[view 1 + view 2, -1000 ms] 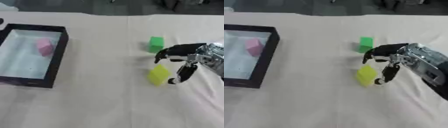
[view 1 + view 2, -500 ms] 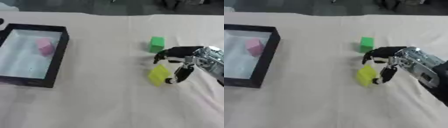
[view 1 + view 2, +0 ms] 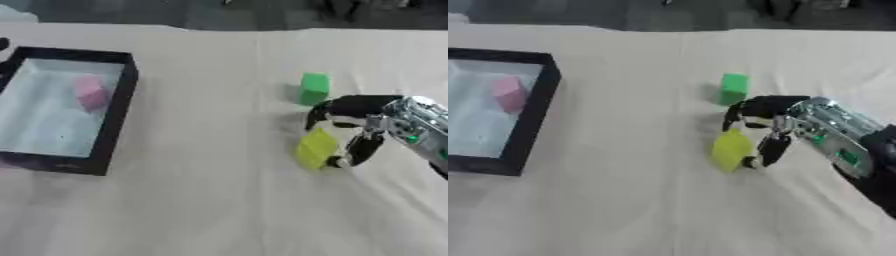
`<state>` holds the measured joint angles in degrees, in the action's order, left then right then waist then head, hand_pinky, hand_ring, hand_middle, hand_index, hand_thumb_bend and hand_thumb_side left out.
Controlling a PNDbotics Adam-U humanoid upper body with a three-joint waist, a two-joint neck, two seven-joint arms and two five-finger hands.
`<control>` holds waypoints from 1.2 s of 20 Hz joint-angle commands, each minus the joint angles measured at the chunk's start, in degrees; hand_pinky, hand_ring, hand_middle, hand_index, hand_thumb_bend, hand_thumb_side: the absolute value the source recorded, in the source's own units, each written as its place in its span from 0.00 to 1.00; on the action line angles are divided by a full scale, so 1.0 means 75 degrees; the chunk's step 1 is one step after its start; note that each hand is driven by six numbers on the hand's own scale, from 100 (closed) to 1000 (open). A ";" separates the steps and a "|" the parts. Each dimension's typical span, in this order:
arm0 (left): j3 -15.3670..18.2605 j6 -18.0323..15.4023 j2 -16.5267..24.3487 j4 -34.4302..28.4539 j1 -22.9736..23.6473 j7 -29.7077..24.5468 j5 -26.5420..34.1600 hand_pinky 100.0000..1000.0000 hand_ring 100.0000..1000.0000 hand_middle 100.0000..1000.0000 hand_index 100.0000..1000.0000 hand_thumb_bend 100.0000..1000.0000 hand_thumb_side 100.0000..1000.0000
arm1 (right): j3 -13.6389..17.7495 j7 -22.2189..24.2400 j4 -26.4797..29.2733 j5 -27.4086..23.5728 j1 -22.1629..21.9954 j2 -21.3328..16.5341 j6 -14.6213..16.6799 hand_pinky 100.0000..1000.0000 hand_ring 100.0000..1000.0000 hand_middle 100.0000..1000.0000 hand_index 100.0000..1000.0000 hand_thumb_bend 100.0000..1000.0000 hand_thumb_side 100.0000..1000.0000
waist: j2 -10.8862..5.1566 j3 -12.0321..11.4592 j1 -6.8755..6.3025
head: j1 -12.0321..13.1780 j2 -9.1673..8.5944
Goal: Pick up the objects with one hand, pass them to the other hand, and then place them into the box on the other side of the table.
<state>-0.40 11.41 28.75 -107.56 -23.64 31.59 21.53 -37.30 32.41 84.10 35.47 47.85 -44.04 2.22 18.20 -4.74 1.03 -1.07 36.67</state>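
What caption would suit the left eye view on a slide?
Right hand curls around a yellow block beside a green block; a pink block lies in the box.

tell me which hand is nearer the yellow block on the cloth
Right. The right hand is at the yellow block, its fingers curved around the block's right side, against it or nearly so. The left hand shows only as a fingertip at the left edge of the left eye view, far from the block.

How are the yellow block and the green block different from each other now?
The yellow block is yellow-green and sits between the curled fingers of the right hand; the green block is bright green and stands free, beyond the hand. The yellow block looks tilted, while the green block stands upright. The yellow block lies nearer the camera. Both are small blocks on the cloth-covered table, outside the box.
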 commanded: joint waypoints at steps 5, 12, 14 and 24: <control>0.0060 0.0021 0.0156 -0.0121 -0.0089 0.0001 0.0005 0.70 0.77 0.81 0.87 0.08 0.67 | 0.0051 -0.0446 0.0138 -0.0130 0.0069 -0.0165 -0.0045 0.85 0.85 0.79 0.66 0.25 0.00 | -0.0072 -0.0031 -0.0037 | 0.0051 0.0029; 0.0070 0.0026 0.0192 -0.0110 -0.0057 0.0015 -0.0003 0.70 0.77 0.80 0.87 0.08 0.67 | 0.0051 -0.0521 0.0313 -0.0230 0.0088 -0.0325 -0.0112 0.84 0.84 0.77 0.64 0.23 0.00 | -0.0121 -0.0024 0.0023 | 0.0110 0.0033; 0.0072 0.0027 0.0202 -0.0106 -0.0047 0.0015 -0.0007 0.70 0.77 0.80 0.87 0.08 0.67 | 0.0073 -0.0499 0.0410 -0.0254 0.0092 -0.0386 -0.0157 0.84 0.84 0.77 0.63 0.24 0.00 | -0.0140 -0.0014 0.0040 | 0.0127 0.0024; 0.0061 0.0067 0.0279 -0.0114 -0.0022 -0.0023 -0.0029 0.70 0.77 0.80 0.87 0.08 0.67 | 0.0688 -0.0653 0.1227 -0.0615 -0.0122 -0.0856 -0.0964 0.83 0.82 0.76 0.61 0.21 0.00 | -0.0190 0.0049 0.0042 | 0.0149 -0.0056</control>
<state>-0.41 11.78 28.85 -107.56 -23.49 31.47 21.53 -33.84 27.80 91.66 31.63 46.29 -48.07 -3.88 18.18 -4.35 1.06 -0.07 36.67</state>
